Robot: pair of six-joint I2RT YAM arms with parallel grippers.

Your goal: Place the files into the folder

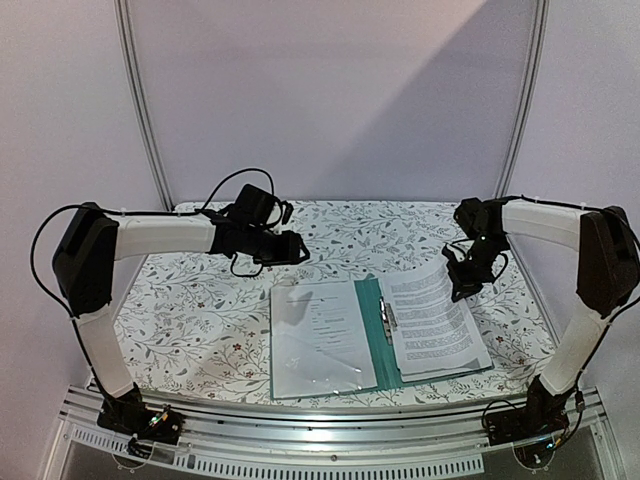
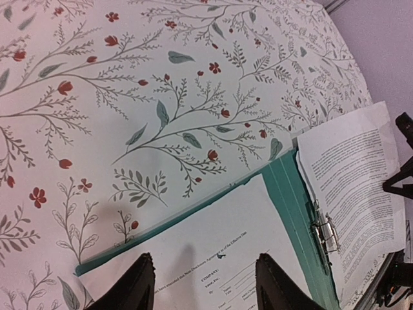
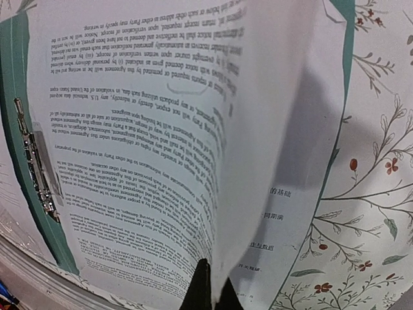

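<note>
**Files part-laid on the open folder**

Open and flat at the middle of the worktop's (image 1: pixel 200 310) near edge: the folder (image 1: pixel 368 345), with teal spine strip and silver clip (image 1: pixel 387 315) exposed between the two leaves.

On the right leaf: the files (image 1: pixel 432 320), near edge resting down on the teal, far right corner raised off it and curling.

Right gripper (image 1: pixel 465 282): clenched on that raised corner, fingertips pinched tight over the paper's edge in the wrist view, arm reaching in from the worktop's right edge.

Left gripper (image 1: pixel 290 250): released and carrying nothing, fingers parted, poised above the far edge of the left leaf and apart from it.

On the left leaf: a printed sheet (image 1: pixel 312 335), flat, apparently under a glossy clear cover (image 1: pixel 300 375).

Progress, judged from the present layout: well past the start, short of the finish.

- Done: folder opened; files brought over the right leaf and roughly squared to it, inner edge just beside the clip.
- Left: lowering the lifted corner and letting go, then seating the inner edge under the clip if required. Cannot tell whether already tucked beneath it.
- Perhaps last: closing the left leaf over the right.

Main hazard: thin, floppy paper, liable to buckle or skew on release.
</note>
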